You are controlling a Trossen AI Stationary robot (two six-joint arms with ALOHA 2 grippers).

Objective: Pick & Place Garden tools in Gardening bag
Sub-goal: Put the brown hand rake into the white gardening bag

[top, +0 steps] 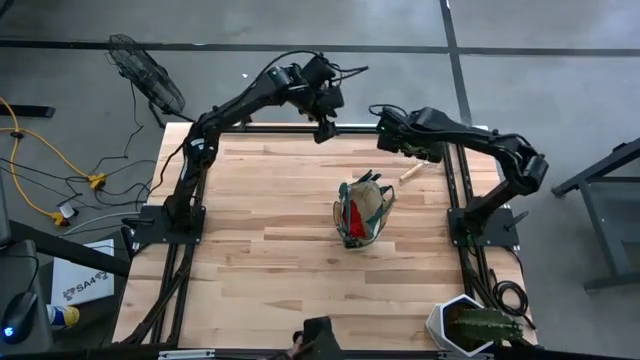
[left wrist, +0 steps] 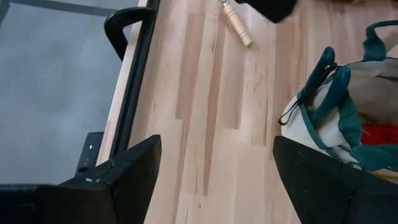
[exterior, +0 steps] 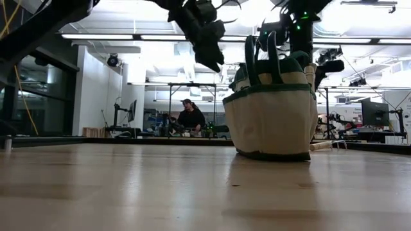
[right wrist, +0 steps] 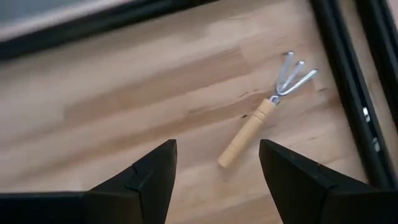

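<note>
The gardening bag, tan canvas with dark green trim and loop handles, stands upright on its base at the table's middle. Dark tool handles and a red piece show inside it. A small fork with a wooden handle and metal tines lies flat on the table to the far right of the bag. My right gripper hangs open above the fork, pointing down, touching nothing. My left gripper is open in the air near the table's far edge, beyond the bag.
A spiky green plant in a white hexagonal pot stands at the table's near right corner. Black frame rails run along the right edge close to the fork. Bare wooden tabletop lies left of and in front of the bag.
</note>
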